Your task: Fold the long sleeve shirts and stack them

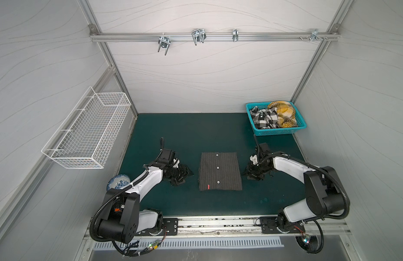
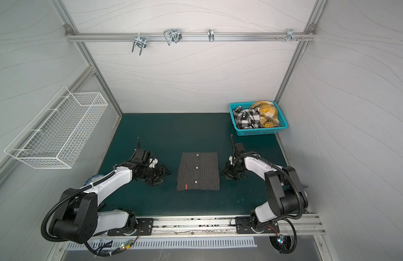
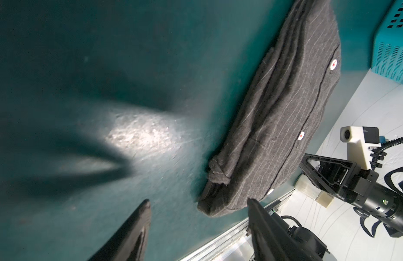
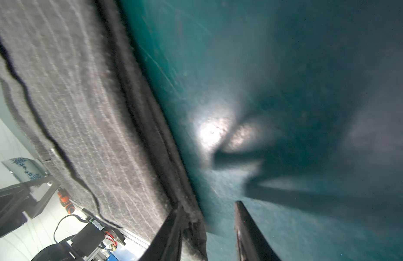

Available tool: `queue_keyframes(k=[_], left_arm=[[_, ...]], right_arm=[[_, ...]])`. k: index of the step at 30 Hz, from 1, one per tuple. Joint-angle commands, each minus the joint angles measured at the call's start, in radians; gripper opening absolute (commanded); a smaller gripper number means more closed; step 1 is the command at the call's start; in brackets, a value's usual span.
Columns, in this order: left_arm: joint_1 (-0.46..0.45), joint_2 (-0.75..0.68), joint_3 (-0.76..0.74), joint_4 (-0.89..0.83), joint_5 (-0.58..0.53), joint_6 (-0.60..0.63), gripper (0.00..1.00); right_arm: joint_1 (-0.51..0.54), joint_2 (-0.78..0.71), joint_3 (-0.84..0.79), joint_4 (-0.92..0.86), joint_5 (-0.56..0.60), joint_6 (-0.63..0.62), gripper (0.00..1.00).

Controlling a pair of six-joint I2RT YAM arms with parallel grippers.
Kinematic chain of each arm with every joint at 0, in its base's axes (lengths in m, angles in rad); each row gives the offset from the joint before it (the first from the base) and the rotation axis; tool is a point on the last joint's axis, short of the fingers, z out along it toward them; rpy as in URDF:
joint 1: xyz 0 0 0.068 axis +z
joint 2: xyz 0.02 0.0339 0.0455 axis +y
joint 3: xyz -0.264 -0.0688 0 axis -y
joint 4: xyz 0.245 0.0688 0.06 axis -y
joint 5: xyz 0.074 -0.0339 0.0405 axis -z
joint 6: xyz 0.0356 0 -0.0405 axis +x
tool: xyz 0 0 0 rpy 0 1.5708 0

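**Folded charcoal shirt lies between two empty sets of jaws**

The charcoal pinstriped shirt lies folded flat on the desk, buttons up, between the two sets of jaws. The left arm reaches in low, with the left jaws wide and empty. The right arm bends down, its right jaws partly apart and empty, one finger just beside the shirt's edge. Beyond the right jaws, the black-and-white plaid shirt and yellow plaid shirt sit bundled in a teal basket.
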Motion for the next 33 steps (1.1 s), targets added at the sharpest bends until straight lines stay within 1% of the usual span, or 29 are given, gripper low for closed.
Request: queue_keyframes(k=[1,7,13,15,17,20,22,26,33], left_arm=[[-0.029,0.012,-0.005,0.109,0.014,-0.032,0.7],[-0.043,0.067,-0.004,0.21,0.024,-0.07,0.72],[-0.049,0.157,-0.008,0.346,0.073,-0.117,0.73],[-0.052,0.177,-0.005,0.368,0.069,-0.12,0.73],[-0.059,0.197,-0.002,0.381,0.061,-0.123,0.74],[-0.087,0.218,0.017,0.356,0.007,-0.099,0.75],[-0.099,0.241,0.025,0.362,0.0,-0.1,0.75],[-0.104,0.278,0.007,0.428,0.005,-0.128,0.75],[-0.104,0.332,0.008,0.478,0.029,-0.14,0.74]], right_arm=[[-0.004,0.017,-0.009,0.021,-0.031,0.005,0.39],[-0.004,0.032,-0.007,0.023,-0.041,0.004,0.36],[-0.004,-0.042,-0.009,-0.005,-0.003,0.012,0.34],[-0.004,-0.071,-0.008,-0.017,0.009,0.018,0.33],[-0.003,-0.088,-0.003,-0.021,-0.004,0.024,0.33],[0.015,-0.089,0.032,-0.035,-0.017,0.011,0.33],[0.04,-0.073,0.071,-0.055,-0.004,-0.002,0.34],[0.076,-0.011,0.14,-0.072,0.002,-0.012,0.32],[0.089,0.103,0.178,-0.052,-0.008,-0.021,0.28]])
